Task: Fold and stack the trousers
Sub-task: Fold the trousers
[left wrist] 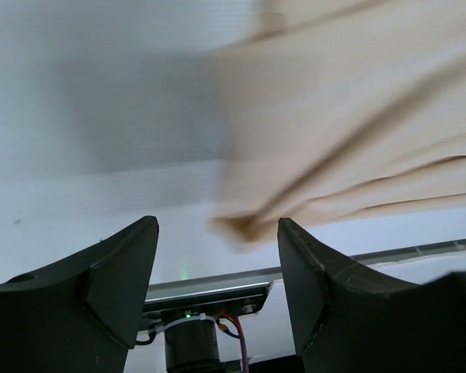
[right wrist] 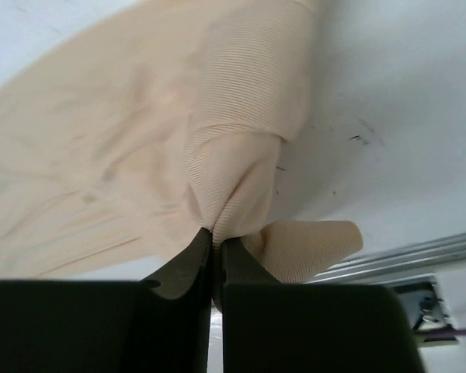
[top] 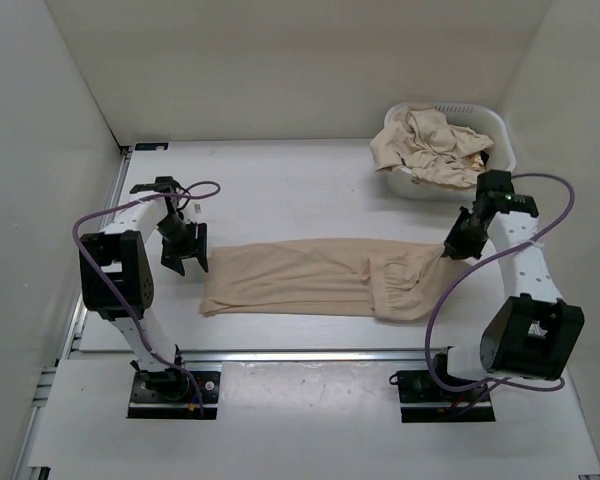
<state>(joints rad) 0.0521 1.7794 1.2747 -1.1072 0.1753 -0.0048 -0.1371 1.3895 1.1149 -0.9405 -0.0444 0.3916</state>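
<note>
Pinching trousers (top: 310, 277) waistband shut in right gripper (right wrist: 216, 239) at 3 o'clock; left gripper (left wrist: 217, 224) spread beside hems at 9 o'clock.

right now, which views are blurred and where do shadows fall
Left wrist: the trousers look smeared and soft, a grey shadow on the table beside them; right wrist: cloth ribbing sharp at the right gripper; top external: even light, crisp.

A white table (top: 280, 190) seen from above. One pair of beige trousers (top: 310, 278) lies spread lengthwise across its middle, legs toward the left, gathered waist toward the right (that end's far corner seems slightly raised off the surface, though the view is unclear). A white laundry basket (top: 503, 140) stands in the far right corner. A metal rail (top: 310, 352) runs along the near edge.
</note>
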